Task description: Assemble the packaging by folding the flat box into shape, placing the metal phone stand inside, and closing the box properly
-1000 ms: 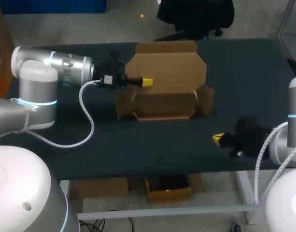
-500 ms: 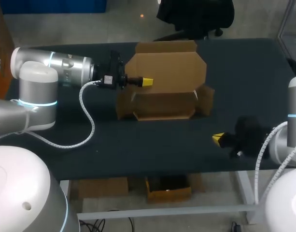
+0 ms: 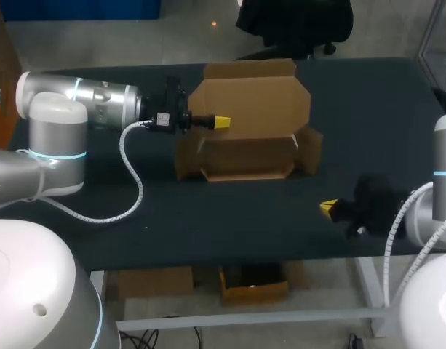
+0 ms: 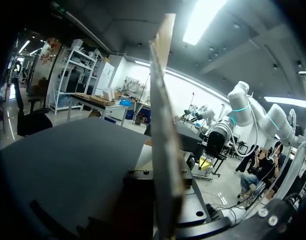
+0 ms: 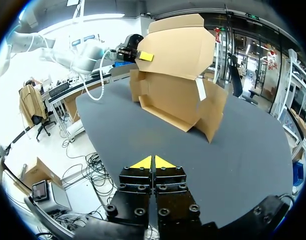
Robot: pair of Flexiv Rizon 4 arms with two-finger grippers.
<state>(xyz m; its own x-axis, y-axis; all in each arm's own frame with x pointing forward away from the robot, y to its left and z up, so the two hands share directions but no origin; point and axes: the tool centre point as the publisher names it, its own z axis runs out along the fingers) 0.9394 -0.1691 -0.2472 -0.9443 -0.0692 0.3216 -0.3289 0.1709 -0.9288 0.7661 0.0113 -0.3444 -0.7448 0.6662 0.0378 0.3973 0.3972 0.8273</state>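
Change: nothing is shifting over the last second. Both my arms are keeping still, and the cardboard box is sitting just where it was.
Meaning for task: I am judging the folding as paused part-way. The base is half formed, the lid panel is standing up, and the side flap is hanging loose. The box is not looking ready for the stand yet.
Left gripper: I am pinching the lid panel near its side edge. In my wrist view the sheet is running edge-on between my fingers, so they are closing on cardboard.
Right gripper: my fingers are pressing tip to tip and gripping nothing, hovering low over the table.
Box from right gripper: it is lying ahead and well apart, its open side facing me.
Metal phone stand: it is not showing in any view, so I am unable to place it.
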